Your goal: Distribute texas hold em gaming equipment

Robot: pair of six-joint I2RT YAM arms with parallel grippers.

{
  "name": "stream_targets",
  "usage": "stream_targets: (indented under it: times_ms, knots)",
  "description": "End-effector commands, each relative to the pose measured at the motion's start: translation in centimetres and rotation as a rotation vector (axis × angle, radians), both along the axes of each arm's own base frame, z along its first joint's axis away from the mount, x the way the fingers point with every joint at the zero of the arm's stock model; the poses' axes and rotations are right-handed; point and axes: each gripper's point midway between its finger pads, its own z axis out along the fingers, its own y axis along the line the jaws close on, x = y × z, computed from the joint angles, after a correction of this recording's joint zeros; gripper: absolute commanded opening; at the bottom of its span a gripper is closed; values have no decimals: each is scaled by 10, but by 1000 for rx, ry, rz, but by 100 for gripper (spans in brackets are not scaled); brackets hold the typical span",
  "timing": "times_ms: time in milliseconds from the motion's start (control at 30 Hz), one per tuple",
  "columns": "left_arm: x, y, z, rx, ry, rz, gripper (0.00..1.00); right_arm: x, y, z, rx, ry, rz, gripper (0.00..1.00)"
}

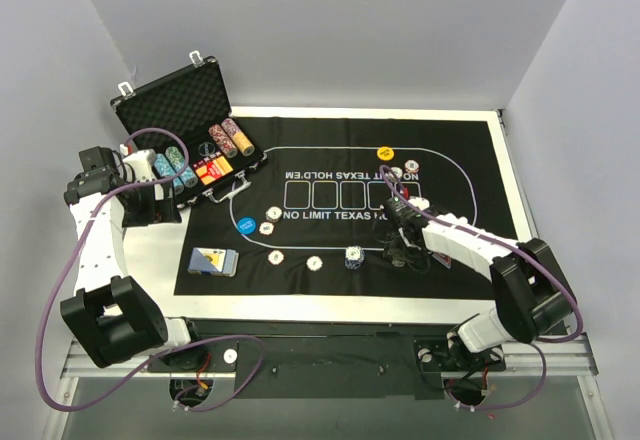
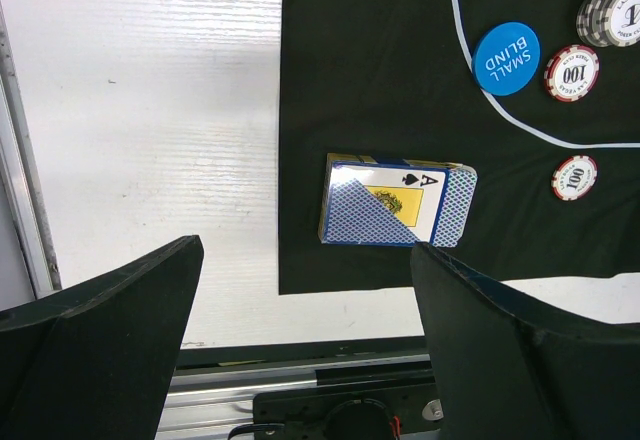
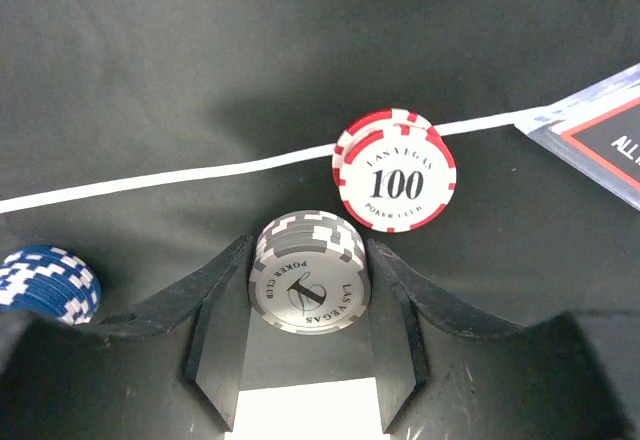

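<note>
Grips grey chip stack [image 3: 306, 288] in right hand [image 3: 310, 255], beside red 100 chips [image 3: 395, 175]; holds left hand [image 2: 305, 260] fully spread, empty, clear of card deck [image 2: 397, 202].

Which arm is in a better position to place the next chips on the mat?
Right. The right gripper grips a grey chip stack over the mat, beside the red 100 chips. The left gripper is open and empty, above the card deck.
</note>
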Motion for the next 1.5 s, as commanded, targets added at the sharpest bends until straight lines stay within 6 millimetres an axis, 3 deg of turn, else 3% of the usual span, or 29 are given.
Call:
stream_targets:
  times_ms: [0,333,500,633,800,933,1067,1267,1467]
  knots:
    - [7,1,8,0,-38,-7,97,2,-9,-7,-30,-6,-41,32]
    - [9,3,11,5,-40,-6,97,-10,-17,-15,-50,14,-64,33]
    - [9,3,11,4,-41,-5,97,-8,-15,-11,-48,14,-62,59]
    - [9,3,12,5,-41,-6,97,-1,-15,8,-62,-24,-55,69]
    - [9,2,10,-1,-40,-7,97,4,-13,53,-75,-130,-29,70]
    - [9,2,11,-1,-41,-5,97,14,13,91,-34,-218,41,70]
    - [8,0,9,-11,-38,-1,97,23,63,119,16,-233,174,73]
    - [7,-2,8,-20,-41,1,97,22,105,107,-2,-157,299,77]
    - [8,-1,10,-18,-47,0,97,15,114,86,-63,-92,362,79]
